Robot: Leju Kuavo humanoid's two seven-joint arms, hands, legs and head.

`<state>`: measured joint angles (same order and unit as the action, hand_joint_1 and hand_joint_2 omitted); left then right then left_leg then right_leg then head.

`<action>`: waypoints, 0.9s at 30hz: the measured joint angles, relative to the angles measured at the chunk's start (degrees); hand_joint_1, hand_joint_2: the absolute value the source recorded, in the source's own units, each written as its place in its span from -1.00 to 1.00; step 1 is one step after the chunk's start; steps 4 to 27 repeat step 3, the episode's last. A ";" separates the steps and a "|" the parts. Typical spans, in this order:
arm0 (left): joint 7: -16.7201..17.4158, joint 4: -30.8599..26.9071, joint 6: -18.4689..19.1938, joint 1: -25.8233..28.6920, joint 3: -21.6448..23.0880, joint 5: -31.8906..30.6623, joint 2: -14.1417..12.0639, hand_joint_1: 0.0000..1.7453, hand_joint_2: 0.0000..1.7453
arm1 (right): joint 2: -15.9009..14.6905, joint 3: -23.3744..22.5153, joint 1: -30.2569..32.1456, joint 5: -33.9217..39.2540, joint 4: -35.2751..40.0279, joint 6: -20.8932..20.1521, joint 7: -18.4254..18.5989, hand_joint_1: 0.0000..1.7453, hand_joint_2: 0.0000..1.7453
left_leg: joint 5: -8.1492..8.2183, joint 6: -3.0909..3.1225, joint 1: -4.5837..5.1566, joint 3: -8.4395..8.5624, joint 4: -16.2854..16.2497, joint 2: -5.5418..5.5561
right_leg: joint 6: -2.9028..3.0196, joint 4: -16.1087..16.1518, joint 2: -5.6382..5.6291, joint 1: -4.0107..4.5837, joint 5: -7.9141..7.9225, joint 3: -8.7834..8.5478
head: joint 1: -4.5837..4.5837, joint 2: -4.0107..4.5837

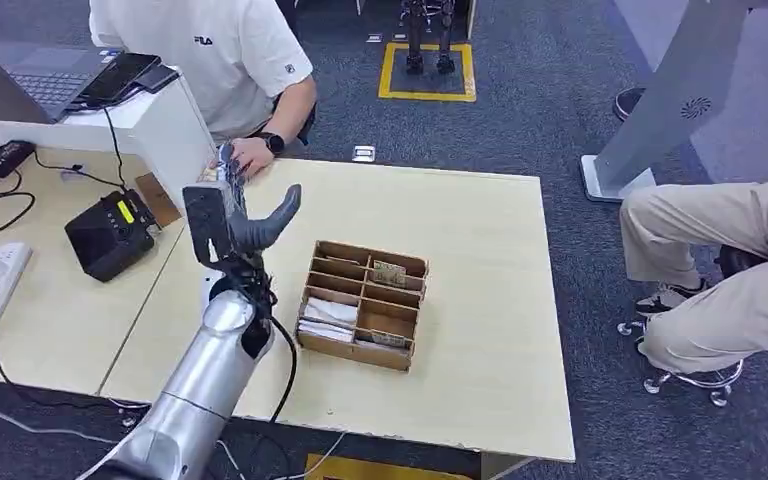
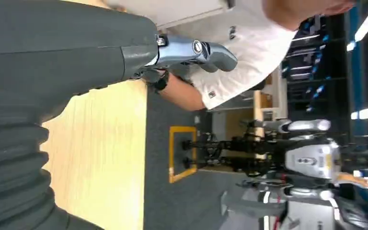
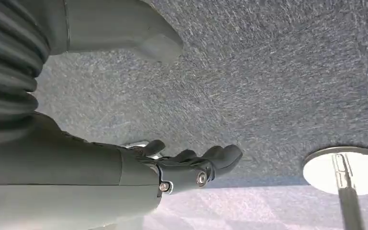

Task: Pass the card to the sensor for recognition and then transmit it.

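1. Your left hand (image 1: pixel 230 215) is raised above the table (image 1: pixel 480 260), fingers spread, holding nothing visible.
2. Cards (image 1: pixel 389 271) lie in the wooden tray (image 1: pixel 362 304), just right of that hand.
3. Your right hand (image 3: pixel 191 167) hangs empty, fingers apart.

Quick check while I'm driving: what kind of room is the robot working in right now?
Most likely an office or robotics lab set up as a service desk: grey carpet, a light wooden table holding a compartment box, a laptop, and another humanoid robot parked inside a yellow floor marking.
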<state>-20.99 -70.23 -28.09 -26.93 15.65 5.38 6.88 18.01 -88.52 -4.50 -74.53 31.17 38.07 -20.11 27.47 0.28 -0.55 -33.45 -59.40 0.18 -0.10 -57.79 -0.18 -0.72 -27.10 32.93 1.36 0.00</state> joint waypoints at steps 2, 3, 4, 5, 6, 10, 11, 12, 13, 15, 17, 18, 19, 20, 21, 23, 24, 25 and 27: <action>-1.93 -4.37 -0.83 2.91 0.09 -0.87 -0.39 -1.00 1.00 | 0.00 0.00 -0.01 0.37 0.00 0.00 -0.09 -1.00 1.00 | 0.00 0.00 0.00 -0.01 0.00 -0.01 | 0.00 0.00 -0.01 0.00 0.00 0.02 | 0.00 0.00; -2.86 -6.45 -1.25 4.43 0.18 -1.38 -0.61 -1.00 1.00 | 0.00 0.00 -0.01 0.74 -0.02 0.00 -0.13 -1.00 1.00 | 0.01 0.00 0.00 -0.02 0.00 0.00 | 0.00 0.00 0.00 0.00 -0.01 0.02 | 0.00 0.00; -2.86 -6.45 -1.25 4.43 0.18 -1.38 -0.61 -1.00 1.00 | 0.00 0.00 -0.01 0.74 -0.02 0.00 -0.13 -1.00 1.00 | 0.01 0.00 0.00 -0.02 0.00 0.00 | 0.00 0.00 0.00 0.00 -0.01 0.02 | 0.00 0.00; -2.86 -6.45 -1.25 4.43 0.18 -1.38 -0.61 -1.00 1.00 | 0.00 0.00 -0.01 0.74 -0.02 0.00 -0.13 -1.00 1.00 | 0.01 0.00 0.00 -0.02 0.00 0.00 | 0.00 0.00 0.00 0.00 -0.01 0.02 | 0.00 0.00; -2.86 -6.45 -1.25 4.43 0.18 -1.38 -0.61 -1.00 1.00 | 0.00 0.00 -0.01 0.74 -0.02 0.00 -0.13 -1.00 1.00 | 0.01 0.00 0.00 -0.02 0.00 0.00 | 0.00 0.00 0.00 0.00 -0.01 0.02 | 0.00 0.00; -2.86 -6.45 -1.25 4.43 0.18 -1.38 -0.61 -1.00 1.00 | 0.00 0.00 -0.01 0.74 -0.02 0.00 -0.13 -1.00 1.00 | 0.01 0.00 0.00 -0.02 0.00 0.00 | 0.00 0.00 0.00 0.00 -0.01 0.02 | 0.00 0.00; -2.86 -6.45 -1.25 4.43 0.18 -1.38 -0.61 -1.00 1.00 | 0.00 0.00 -0.01 0.74 -0.02 0.00 -0.13 -1.00 1.00 | 0.01 0.00 0.00 -0.02 0.00 0.00 | 0.00 0.00 0.00 0.00 -0.01 0.02 | 0.00 0.00; -2.86 -6.45 -1.25 4.43 0.18 -1.38 -0.61 -1.00 1.00 | 0.00 0.00 -0.01 0.74 -0.02 0.00 -0.13 -1.00 1.00 | 0.01 0.00 0.00 -0.02 0.00 0.00 | 0.00 0.00 0.00 0.00 -0.01 0.02 | 0.00 0.00; -2.86 -6.45 -1.25 4.43 0.18 -1.38 -0.61 -1.00 1.00 | 0.00 0.00 -0.01 0.74 -0.02 0.00 -0.13 -1.00 1.00 | 0.01 0.00 0.00 -0.02 0.00 0.00 | 0.00 0.00 0.00 0.00 -0.01 0.02 | 0.00 0.00; -2.86 -6.45 -1.25 4.43 0.18 -1.38 -0.61 -1.00 1.00 | 0.00 0.00 -0.01 0.74 -0.02 0.00 -0.13 -1.00 1.00 | 0.01 0.00 0.00 -0.02 0.00 0.00 | 0.00 0.00 0.00 0.00 -0.01 0.02 | 0.00 0.00; -2.86 -6.45 -1.25 4.43 0.18 -1.38 -0.61 -1.00 1.00 | 0.00 0.00 -0.01 0.74 -0.02 0.00 -0.13 -1.00 1.00 | 0.01 0.00 0.00 -0.02 0.00 0.00 | 0.00 0.00 0.00 0.00 -0.01 0.02 | 0.00 0.00; -2.86 -6.45 -1.25 4.43 0.18 -1.38 -0.61 -1.00 1.00 | 0.00 0.00 -0.01 0.74 -0.02 0.00 -0.13 -1.00 1.00 | 0.01 0.00 0.00 -0.02 0.00 0.00 | 0.00 0.00 0.00 0.00 -0.01 0.02 | 0.00 0.00; -2.86 -6.45 -1.25 4.43 0.18 -1.38 -0.61 -1.00 1.00 | 0.00 0.00 -0.01 0.74 -0.02 0.00 -0.13 -1.00 1.00 | 0.01 0.00 0.00 -0.02 0.00 0.00 | 0.00 0.00 0.00 0.00 -0.01 0.02 | 0.00 0.00; -2.86 -6.45 -1.25 4.43 0.18 -1.38 -0.61 -1.00 1.00 | 0.00 0.00 -0.01 0.74 -0.02 0.00 -0.13 -1.00 1.00 | 0.01 0.00 0.00 -0.02 0.00 0.00 | 0.00 0.00 0.00 0.00 -0.01 0.02 | 0.00 0.00; -2.86 -6.45 -1.25 4.43 0.18 -1.38 -0.61 -1.00 1.00 | 0.00 0.00 -0.01 0.74 -0.02 0.00 -0.13 -1.00 1.00 | 0.01 0.00 0.00 -0.02 0.00 0.00 | 0.00 0.00 0.00 0.00 -0.01 0.02 | 0.00 0.00; -2.86 -6.45 -1.25 4.43 0.18 -1.38 -0.61 -1.00 1.00 | 0.00 0.00 -0.01 0.74 -0.02 0.00 -0.13 -1.00 1.00 | 0.01 0.00 0.00 -0.02 0.00 0.00 | 0.00 0.00 0.00 0.00 -0.01 0.02 | 0.00 0.00; -2.86 -6.45 -1.25 4.43 0.18 -1.38 -0.61 -1.00 1.00 | 0.00 0.00 -0.01 0.74 -0.02 0.00 -0.13 -1.00 1.00 | 0.01 0.00 0.00 -0.02 0.00 0.00 | 0.00 0.00 0.00 0.00 -0.01 0.02 | 0.00 0.00; -2.86 -6.45 -1.25 4.43 0.18 -1.38 -0.61 -1.00 1.00 | 0.00 0.00 -0.01 0.74 -0.02 0.00 -0.13 -1.00 1.00 | 0.01 0.00 0.00 -0.02 0.00 0.00 | 0.00 0.00 0.00 0.00 -0.01 0.02 | 0.00 0.00; -2.86 -6.45 -1.25 4.43 0.18 -1.38 -0.61 -1.00 1.00 | 0.00 0.00 -0.01 0.74 -0.02 0.00 -0.13 -1.00 1.00 | 0.01 0.00 0.00 -0.02 0.00 0.00 | 0.00 0.00 0.00 0.00 -0.01 0.02 | 0.00 0.00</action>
